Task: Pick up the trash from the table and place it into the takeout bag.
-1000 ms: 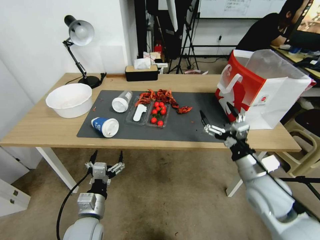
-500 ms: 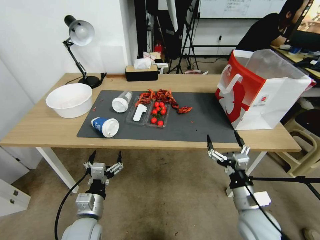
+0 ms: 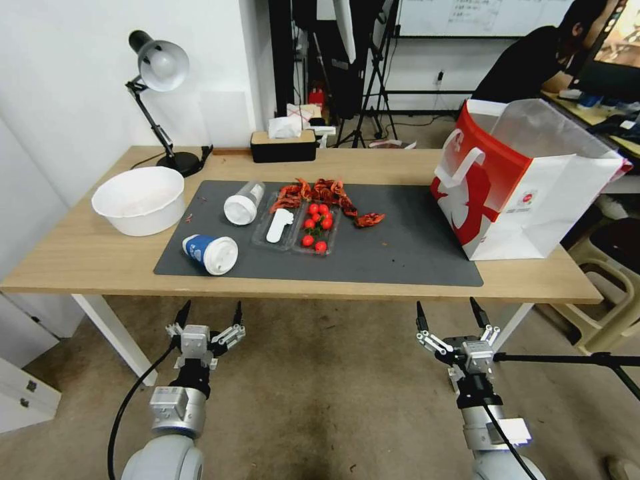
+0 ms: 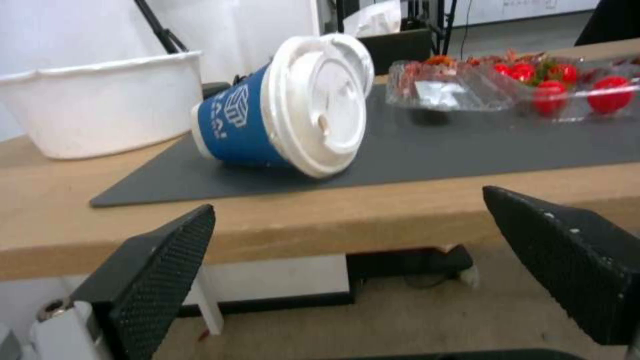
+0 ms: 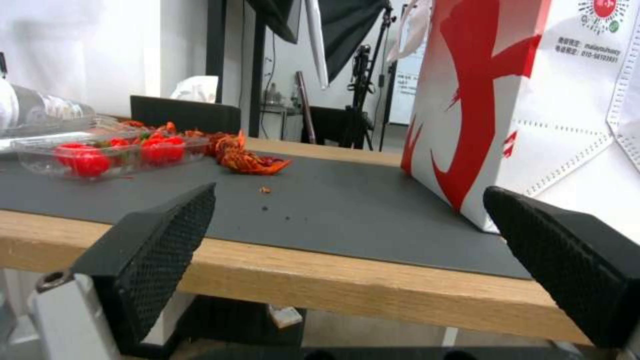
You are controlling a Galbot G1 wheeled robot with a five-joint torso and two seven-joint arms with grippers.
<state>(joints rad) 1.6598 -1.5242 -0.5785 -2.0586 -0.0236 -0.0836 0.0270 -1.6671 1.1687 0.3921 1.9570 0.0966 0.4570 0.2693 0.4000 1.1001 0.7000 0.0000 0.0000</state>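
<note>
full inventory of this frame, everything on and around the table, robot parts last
table: 1, light wood, white legs, ahead of robot
mat: 1, dark grey, centre of table
takeout bag: 1, red and white, upright at table's right end
bowl: 1, white, left end, off the mat
paper cup: 1, blue with white lid, on its side at mat's front left
clear cup: 1, clear with white lid, on its side on mat
clear tray: 1, holds red tomatoes, mid-mat
red scraps: pile, behind the tray
desk lamp: 1, black, back left
tissue box: 1, black, back edge
left gripper: open, below table's front edge
right gripper: open, below front edge, right side
</note>
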